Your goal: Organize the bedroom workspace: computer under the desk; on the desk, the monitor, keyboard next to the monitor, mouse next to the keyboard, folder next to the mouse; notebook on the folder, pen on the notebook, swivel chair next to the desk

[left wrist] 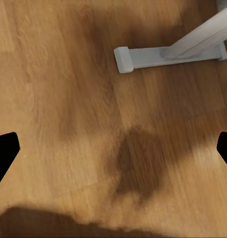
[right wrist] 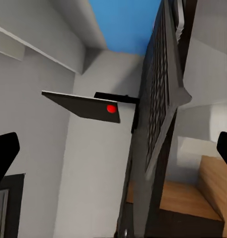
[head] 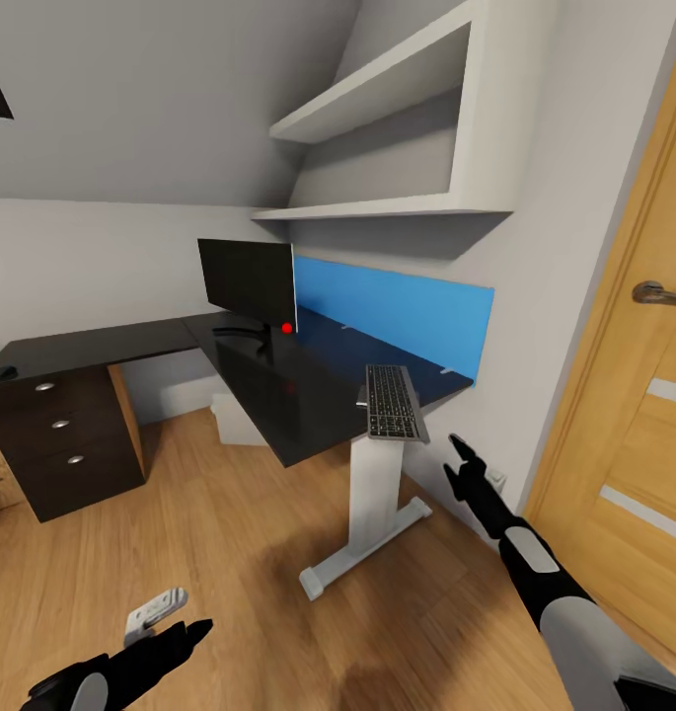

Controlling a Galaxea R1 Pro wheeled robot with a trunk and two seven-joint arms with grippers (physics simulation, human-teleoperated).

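Keyboard (head: pixel 393 401) at the desk's (head: pixel 268 385) near corner, overhanging the edge; monitor (head: pixel 247 278) upright at the far edge beside the blue panel (head: pixel 397 311).

My right gripper (head: pixel 463 460) hangs just below and beside the keyboard, fingers apart, holding nothing. My left gripper (head: pixel 185 632) is low over the wooden floor (head: pixel 229 533), fingers apart, near the desk's white foot (left wrist: pixel 143 57).

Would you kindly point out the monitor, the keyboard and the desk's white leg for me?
monitor (head: pixel 247 276), head view, middle of dark screen.
keyboard (head: pixel 392 401), head view, middle of key field.
desk's white leg (head: pixel 374 494), head view, upright column.
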